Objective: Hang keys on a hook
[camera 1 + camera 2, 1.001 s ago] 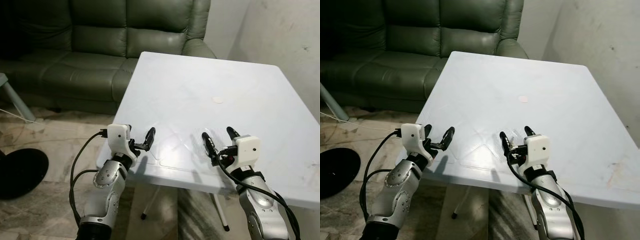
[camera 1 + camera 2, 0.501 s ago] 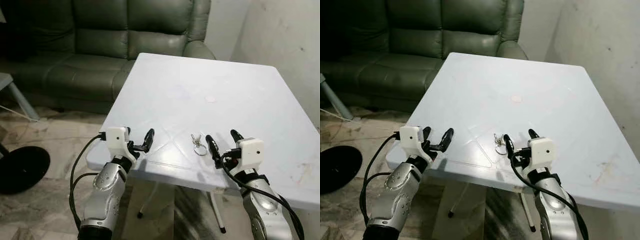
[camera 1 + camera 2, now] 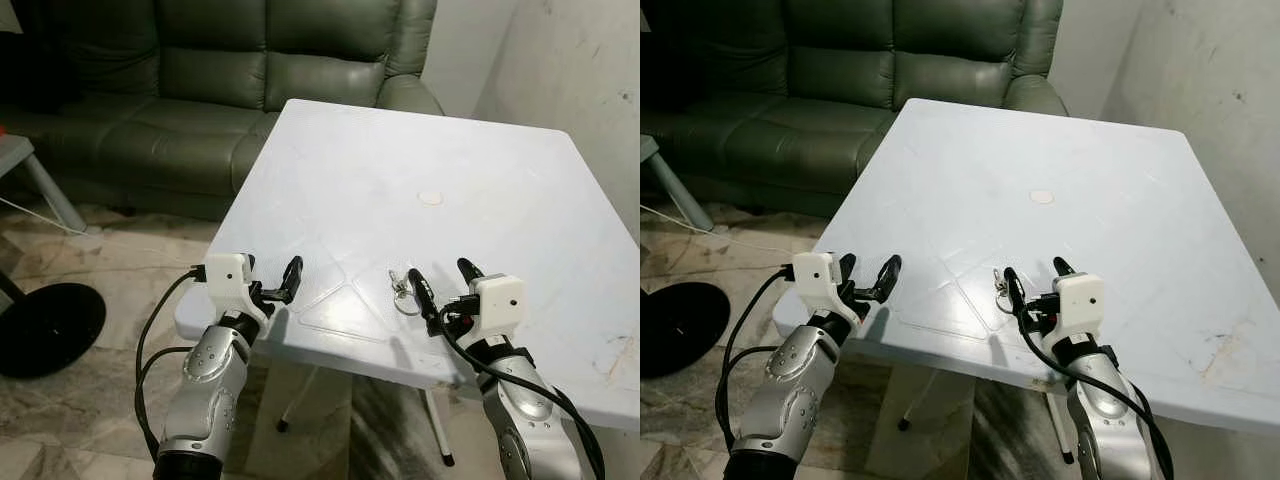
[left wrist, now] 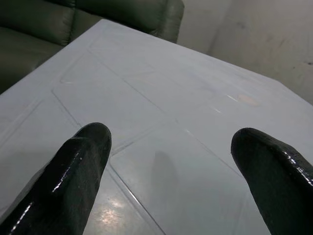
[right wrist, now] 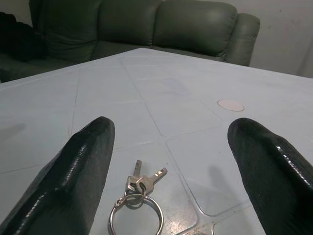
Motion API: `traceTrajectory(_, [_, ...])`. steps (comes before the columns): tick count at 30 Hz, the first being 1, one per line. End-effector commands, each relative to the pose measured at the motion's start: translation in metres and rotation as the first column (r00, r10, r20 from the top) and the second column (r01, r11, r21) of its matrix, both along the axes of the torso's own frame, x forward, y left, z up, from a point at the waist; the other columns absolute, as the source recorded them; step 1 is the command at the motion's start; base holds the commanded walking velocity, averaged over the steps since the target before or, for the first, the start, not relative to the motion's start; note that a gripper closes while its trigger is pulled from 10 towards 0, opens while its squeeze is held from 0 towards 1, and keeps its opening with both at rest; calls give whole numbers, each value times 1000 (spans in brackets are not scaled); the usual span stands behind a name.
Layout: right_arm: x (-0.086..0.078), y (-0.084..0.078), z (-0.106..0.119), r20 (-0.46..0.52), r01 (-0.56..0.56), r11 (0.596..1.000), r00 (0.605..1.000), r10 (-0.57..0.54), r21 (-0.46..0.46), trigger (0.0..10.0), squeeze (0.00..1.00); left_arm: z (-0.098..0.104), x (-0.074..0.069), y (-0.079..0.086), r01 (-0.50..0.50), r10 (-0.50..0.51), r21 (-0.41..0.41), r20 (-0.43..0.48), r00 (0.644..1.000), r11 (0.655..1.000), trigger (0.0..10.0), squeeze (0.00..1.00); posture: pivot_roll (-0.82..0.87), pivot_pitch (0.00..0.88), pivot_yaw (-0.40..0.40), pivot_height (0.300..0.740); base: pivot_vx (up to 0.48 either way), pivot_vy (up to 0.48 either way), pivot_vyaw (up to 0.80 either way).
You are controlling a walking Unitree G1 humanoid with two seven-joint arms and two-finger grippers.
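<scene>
Nothing is done yet: the keys (image 5: 138, 192) lie near the surface's (image 3: 420, 150) front edge, ahead of my spread, empty right hand (image 3: 443, 285); my left hand (image 3: 272, 282) is released.

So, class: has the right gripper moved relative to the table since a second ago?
Yes. The right gripper now sits nearer the table front edge, uncovering the keys.

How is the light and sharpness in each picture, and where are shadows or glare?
Left eye view: sharp, even light; the sofa is dim, and the right tool throws a faint shadow on the table. Right wrist view: the keys are sharp, the near black fingers soft. Left wrist view: a small glare patch on the table beside the left tool, whose fingertips are blurred.
</scene>
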State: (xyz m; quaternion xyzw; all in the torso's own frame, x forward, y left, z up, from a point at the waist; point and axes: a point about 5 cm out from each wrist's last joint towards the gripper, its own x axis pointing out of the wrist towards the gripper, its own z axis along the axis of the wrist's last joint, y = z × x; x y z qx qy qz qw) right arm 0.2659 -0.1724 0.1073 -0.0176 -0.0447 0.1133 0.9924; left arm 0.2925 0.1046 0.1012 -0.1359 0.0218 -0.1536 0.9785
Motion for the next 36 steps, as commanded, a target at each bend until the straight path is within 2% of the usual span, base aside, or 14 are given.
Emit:
traceTrajectory(1, [2,2,5,9,-11,1000,1000,12,-2,10000,0,1,-3,-3,36,-36,20,6,999,999,10000,0,-24,13,-54,740,0,0,0])
traceTrajectory(8, [11,4,2,-47,-10,999,999,8,-47,10000,0,-6,-14,-14,114,-113,50,-24,993,992,10000,0,-24,20,-52,740,0,0,0])
traceTrajectory(10, [17,10,3,-63,-39,996,997,35,-77,10000,0,-6,-16,-17,128,-126,49,-29,992,991,10000,0,-19,29,-56,740,0,0,0])
traceTrajectory(16, [25,20,3,-119,-61,998,991,57,-31,10000,0,-4,-19,-19,140,-139,41,-29,990,989,10000,0,-15,33,-59,740,0,0,0])
traceTrajectory(21, [24,27,1,-172,-80,997,982,79,-2,10000,0,-3,-20,-20,145,-144,39,-30,989,989,10000,0,-7,38,-62,740,0,0,0])
traceTrajectory(27, [19,34,-16,-314,-67,996,946,82,58,10000,0,-2,-21,-20,147,-146,32,-33,989,989,10000,0,-10,40,-59,740,0,0,0])
traceTrajectory(36, [15,37,-26,-394,-30,999,918,38,27,10000,0,1,-20,-21,146,-145,24,-32,989,989,10000,0,-12,39,-60,740,0,0,0])
